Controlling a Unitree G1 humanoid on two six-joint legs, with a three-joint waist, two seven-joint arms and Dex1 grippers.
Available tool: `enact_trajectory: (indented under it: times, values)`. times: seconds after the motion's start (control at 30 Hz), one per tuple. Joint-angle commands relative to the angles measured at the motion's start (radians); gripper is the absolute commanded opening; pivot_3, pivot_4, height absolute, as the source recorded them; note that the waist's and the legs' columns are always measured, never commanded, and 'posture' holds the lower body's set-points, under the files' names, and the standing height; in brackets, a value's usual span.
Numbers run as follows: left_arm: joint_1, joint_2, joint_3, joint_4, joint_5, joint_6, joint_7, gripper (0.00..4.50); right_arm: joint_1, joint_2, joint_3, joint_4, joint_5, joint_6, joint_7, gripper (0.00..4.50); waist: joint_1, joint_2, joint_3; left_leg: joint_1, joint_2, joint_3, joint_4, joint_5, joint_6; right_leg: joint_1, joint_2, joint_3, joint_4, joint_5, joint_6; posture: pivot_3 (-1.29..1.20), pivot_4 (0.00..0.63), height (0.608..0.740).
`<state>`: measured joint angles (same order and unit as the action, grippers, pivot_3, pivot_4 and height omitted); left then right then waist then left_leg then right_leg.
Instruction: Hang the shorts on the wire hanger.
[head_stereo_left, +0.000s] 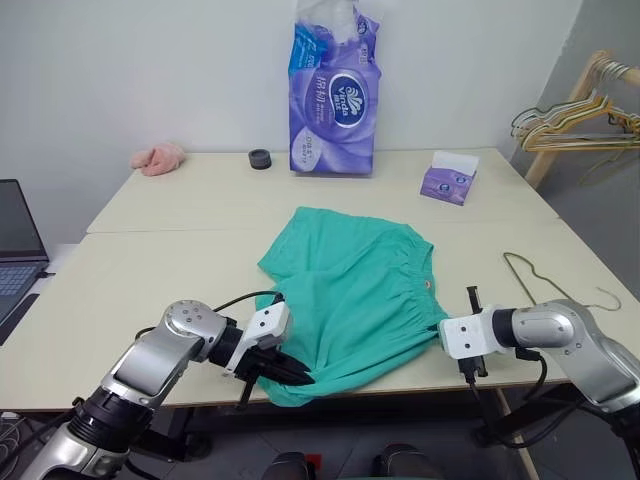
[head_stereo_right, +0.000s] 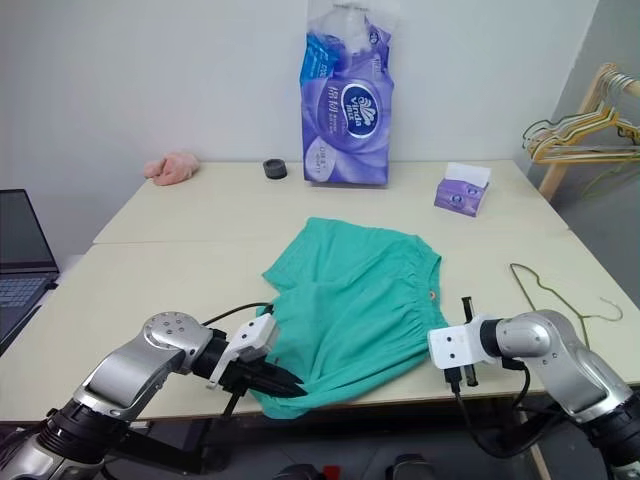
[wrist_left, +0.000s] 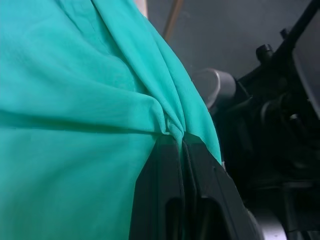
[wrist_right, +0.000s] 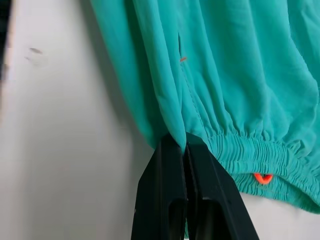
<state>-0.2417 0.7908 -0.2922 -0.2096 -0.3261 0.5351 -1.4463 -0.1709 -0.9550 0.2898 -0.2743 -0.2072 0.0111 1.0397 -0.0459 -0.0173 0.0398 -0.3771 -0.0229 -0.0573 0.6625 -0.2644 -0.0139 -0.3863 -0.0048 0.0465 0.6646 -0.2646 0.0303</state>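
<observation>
With both jaws clamped on the shorts, draw left gripper and right gripper evenly back, toward the front table edge, laying the shorts flat to let go.

Ahead of your left gripper, the shorts cover the table middle. Bare tabletop lies outboard of it. Just outboard of your right gripper, the wire hanger lies flat. Far ahead: tissue pack, tissue box, black cap, pink cloth.
</observation>
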Motion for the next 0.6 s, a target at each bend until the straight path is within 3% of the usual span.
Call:
enact_trajectory:
  times: [0.03, 0.53, 0.6]
  values:
    - [-0.010, 0.026, -0.010, -0.043, -0.030, 0.016, -0.027, 0.00, 0.025, -0.048, -0.061, -0.071, 0.041, 0.063, 0.049, 0.04, -0.001, 0.000, 0.000, 0.000, 0.000, 0.000, 0.000, 0.000, 0.000, 0.000, 0.000, 0.000, 0.000, 0.000, 0.000, -0.10, 0.000, 0.740]
    - [0.030, 0.048, -0.031, -0.112, -0.077, 0.019, -0.053, 0.00, 0.104, -0.106, -0.047, -0.187, 0.076, 0.164, 0.142, 0.04, -0.002, 0.000, 0.000, 0.000, 0.000, 0.001, 0.000, 0.000, 0.000, 0.000, 0.000, 0.000, 0.000, -0.003, 0.000, -0.10, 0.000, 0.740]
    - [0.033, 0.053, -0.033, -0.123, -0.090, 0.035, -0.057, 0.00, 0.106, -0.118, -0.046, -0.174, 0.064, 0.126, 0.145, 0.46, -0.001, 0.000, 0.000, 0.000, 0.000, 0.001, 0.000, -0.001, 0.000, 0.000, 0.000, 0.000, 0.000, -0.003, 0.000, -0.10, 0.000, 0.740]
